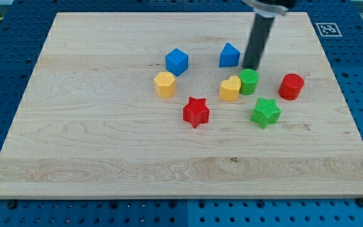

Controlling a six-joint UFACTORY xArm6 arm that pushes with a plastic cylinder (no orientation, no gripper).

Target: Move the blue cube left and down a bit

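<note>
The blue cube (176,61) sits on the wooden board (106,139), left of centre near the view's top. My tip (251,67) is at the end of the dark rod, well to the cube's right. It stands just right of a second blue block (230,55) and right above the green cylinder (249,82). The tip is not touching the blue cube.
A yellow hexagonal block (165,84) lies just below-left of the blue cube. A red star (196,111), yellow heart (230,88), green star (266,112) and red cylinder (291,86) lie across the middle. A marker tag (327,28) is at the top right corner.
</note>
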